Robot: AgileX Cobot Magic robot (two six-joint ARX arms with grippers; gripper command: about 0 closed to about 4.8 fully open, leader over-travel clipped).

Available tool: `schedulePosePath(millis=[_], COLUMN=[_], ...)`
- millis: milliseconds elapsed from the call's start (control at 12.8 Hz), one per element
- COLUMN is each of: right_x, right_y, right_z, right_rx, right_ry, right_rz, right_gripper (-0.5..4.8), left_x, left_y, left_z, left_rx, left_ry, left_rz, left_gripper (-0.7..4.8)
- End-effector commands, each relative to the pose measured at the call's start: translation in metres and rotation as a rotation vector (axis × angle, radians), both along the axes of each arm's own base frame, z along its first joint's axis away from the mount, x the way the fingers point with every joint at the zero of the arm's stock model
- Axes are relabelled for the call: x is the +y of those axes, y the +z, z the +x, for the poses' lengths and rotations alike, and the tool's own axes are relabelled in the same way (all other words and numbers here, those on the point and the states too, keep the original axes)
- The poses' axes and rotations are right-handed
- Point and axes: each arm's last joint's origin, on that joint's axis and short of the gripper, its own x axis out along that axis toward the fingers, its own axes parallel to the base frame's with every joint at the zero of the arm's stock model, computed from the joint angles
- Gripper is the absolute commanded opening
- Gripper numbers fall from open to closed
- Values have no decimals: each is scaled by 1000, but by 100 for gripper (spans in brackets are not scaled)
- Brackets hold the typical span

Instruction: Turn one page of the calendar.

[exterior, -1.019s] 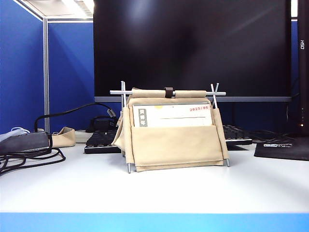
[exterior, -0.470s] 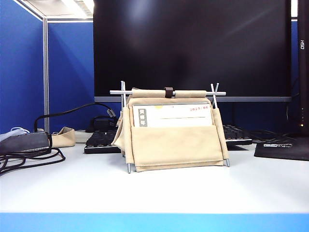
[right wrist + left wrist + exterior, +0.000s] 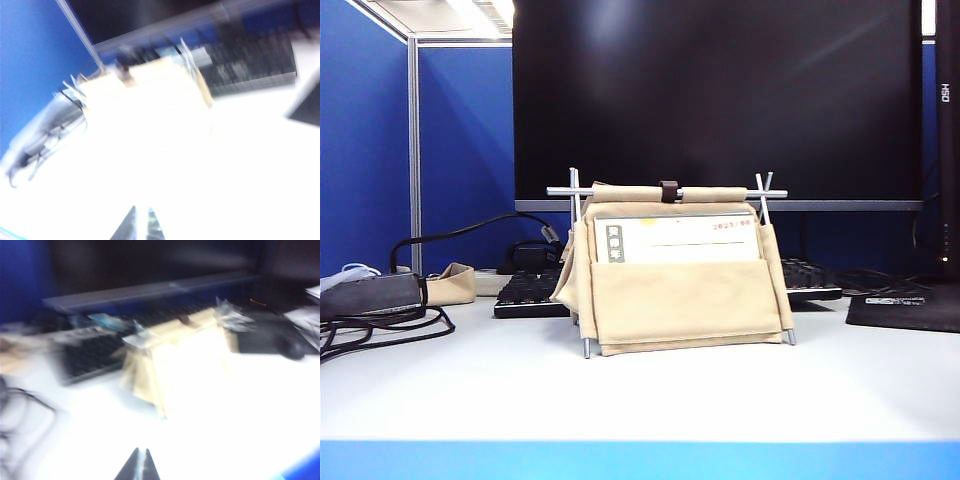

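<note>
The calendar [image 3: 680, 300] stands upright in the middle of the white table, a beige fabric tent on thin metal rods with a small brown strap [image 3: 669, 190] on top. The white sheet [image 3: 690, 240] facing front has a red 2023/06 at its upper right. The page is visible. Neither gripper shows in the exterior view. In the blurred left wrist view, my left gripper [image 3: 142, 449] is shut and empty, well back from the calendar [image 3: 185, 360]. In the smeared right wrist view, my right gripper [image 3: 142, 208] has its fingers nearly together with nothing between them, also far from the calendar [image 3: 150, 100].
A large dark monitor [image 3: 720, 100] stands behind the calendar, with a black keyboard [image 3: 525, 290] under it. Cables and a power adapter [image 3: 370, 295] lie at the left, and a black pad [image 3: 910, 305] at the right. A blue partition [image 3: 370, 150] closes the left side.
</note>
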Motion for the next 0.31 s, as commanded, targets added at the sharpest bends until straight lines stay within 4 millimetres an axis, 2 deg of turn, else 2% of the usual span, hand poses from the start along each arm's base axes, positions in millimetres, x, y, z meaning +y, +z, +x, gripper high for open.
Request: schedulePosePath(millis=[78,157,314], right_x=[-1,0,1], right_y=[-13,-37,-70], right_z=[7,16,21], right_rx=[-35,-10,66], right_ry=[-88,-97,-93], right_rz=[-31,-53,-93], right_gripper=[17,17,17], left_x=[-11,-12,-11], left_y=[-40,-57,-81], left_z=[1,1,2], left_rx=[57,83,77], left_ry=[-47,-35,38], left_rz=[-33,-9,54], left_gripper=[-6,-6,-6])
